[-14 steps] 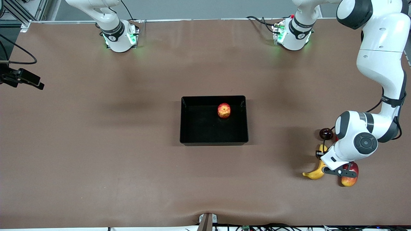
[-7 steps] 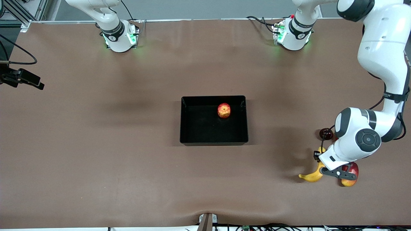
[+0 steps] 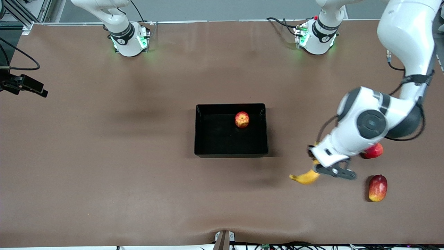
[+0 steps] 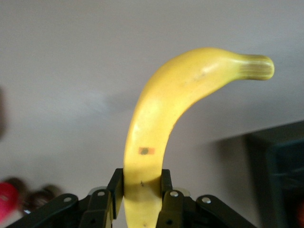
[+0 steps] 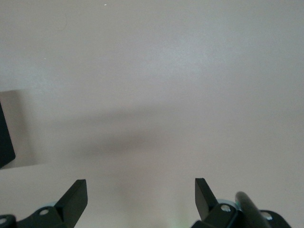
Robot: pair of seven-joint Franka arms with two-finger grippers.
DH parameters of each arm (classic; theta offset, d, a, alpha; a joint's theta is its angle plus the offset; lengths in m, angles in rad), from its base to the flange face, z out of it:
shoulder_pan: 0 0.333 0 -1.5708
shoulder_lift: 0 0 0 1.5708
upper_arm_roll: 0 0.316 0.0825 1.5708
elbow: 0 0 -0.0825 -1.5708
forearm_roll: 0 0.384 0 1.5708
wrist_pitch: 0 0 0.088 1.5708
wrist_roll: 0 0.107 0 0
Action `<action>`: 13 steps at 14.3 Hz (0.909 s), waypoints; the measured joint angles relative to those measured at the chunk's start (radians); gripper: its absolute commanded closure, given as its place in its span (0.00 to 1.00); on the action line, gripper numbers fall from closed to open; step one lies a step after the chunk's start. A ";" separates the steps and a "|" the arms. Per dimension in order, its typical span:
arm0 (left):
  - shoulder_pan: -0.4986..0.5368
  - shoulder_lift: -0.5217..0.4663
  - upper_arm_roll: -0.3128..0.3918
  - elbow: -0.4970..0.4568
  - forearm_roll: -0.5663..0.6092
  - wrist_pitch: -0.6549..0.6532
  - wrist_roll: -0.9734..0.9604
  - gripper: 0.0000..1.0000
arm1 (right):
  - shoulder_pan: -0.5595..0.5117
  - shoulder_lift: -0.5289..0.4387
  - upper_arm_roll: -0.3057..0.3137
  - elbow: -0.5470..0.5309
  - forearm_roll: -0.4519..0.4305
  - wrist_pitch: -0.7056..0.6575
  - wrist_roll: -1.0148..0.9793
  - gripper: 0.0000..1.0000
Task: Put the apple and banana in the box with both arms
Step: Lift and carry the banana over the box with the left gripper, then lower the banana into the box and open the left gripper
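The brown table (image 3: 104, 156) carries the black box (image 3: 197, 139) in its middle. Toward the left arm's end of the table a pinkish-red round fruit (image 3: 374, 151) lies on the surface, partly hidden by the arm above it. A long red-yellow fruit (image 3: 377, 188) lies near it, closer to the front camera. Both fruits are well apart from the box.
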 measured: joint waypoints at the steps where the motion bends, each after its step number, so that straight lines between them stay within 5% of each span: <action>1: -0.013 0.000 -0.043 -0.008 0.000 -0.021 -0.094 1.00 | 0.000 0.000 0.000 0.000 0.000 0.000 0.000 0.00; 7: -0.280 0.029 -0.073 -0.041 0.004 -0.034 -0.626 1.00 | -0.006 0.000 0.000 -0.002 0.000 0.000 0.000 0.00; 13: -0.445 0.100 -0.042 -0.040 0.027 0.007 -0.892 1.00 | -0.007 0.000 0.003 -0.003 0.000 0.000 0.000 0.00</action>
